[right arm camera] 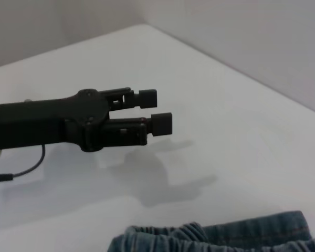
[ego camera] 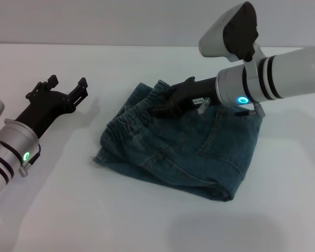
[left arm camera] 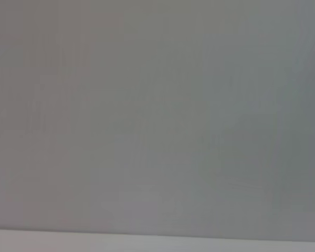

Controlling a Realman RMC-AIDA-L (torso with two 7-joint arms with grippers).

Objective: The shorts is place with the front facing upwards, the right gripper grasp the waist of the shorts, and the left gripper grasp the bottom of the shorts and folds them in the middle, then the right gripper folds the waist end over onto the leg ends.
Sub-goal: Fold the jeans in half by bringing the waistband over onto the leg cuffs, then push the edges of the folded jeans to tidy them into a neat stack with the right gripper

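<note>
Shorts (ego camera: 184, 149) folded, waistband leftward

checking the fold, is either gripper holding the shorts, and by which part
The right gripper rests at the shorts' waistband; a grip cannot be told. The left gripper holds nothing.

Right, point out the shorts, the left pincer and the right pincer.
shorts (ego camera: 199, 152): head view, on the denim of the folded legs.
left pincer (ego camera: 68, 86): head view, between its open fingertips.
right pincer (ego camera: 165, 102): head view, at the fingertips on the waistband.

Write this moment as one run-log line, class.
shorts: folded, on table | right gripper: on waistband | left gripper: open, apart over table
</note>
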